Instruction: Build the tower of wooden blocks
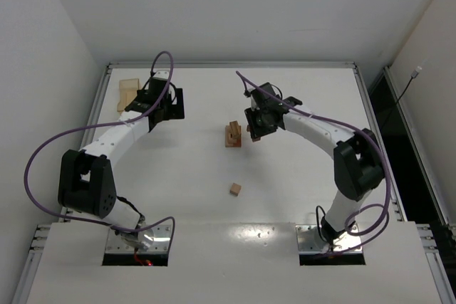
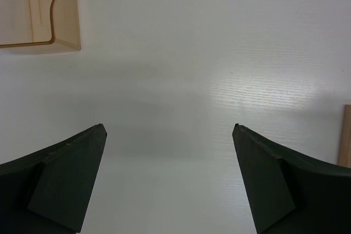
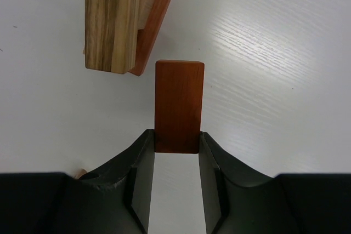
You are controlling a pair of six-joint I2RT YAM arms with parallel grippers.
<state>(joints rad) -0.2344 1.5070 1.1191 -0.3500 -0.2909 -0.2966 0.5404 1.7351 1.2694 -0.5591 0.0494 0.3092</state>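
Observation:
The tower (image 1: 233, 135) is a short stack of tan and reddish-brown wood blocks in the middle of the table. In the right wrist view the tower (image 3: 112, 23) shows a streaked tan block on top, with reddish and pale blocks under it. My right gripper (image 3: 176, 135) is shut on a reddish-brown bar (image 3: 179, 105) that sticks out forward, just right of the tower and apart from it. From above, the right gripper (image 1: 256, 124) hangs beside the stack. My left gripper (image 2: 169, 130) is open over bare table, nothing between its fingers.
A flat pale wooden tray (image 1: 128, 94) lies at the far left, close to the left gripper (image 1: 165, 108); its corner (image 2: 38, 9) shows in the left wrist view. A loose tan cube (image 1: 235, 189) sits nearer the arm bases. A tan wooden edge (image 2: 345, 135) shows at the right border.

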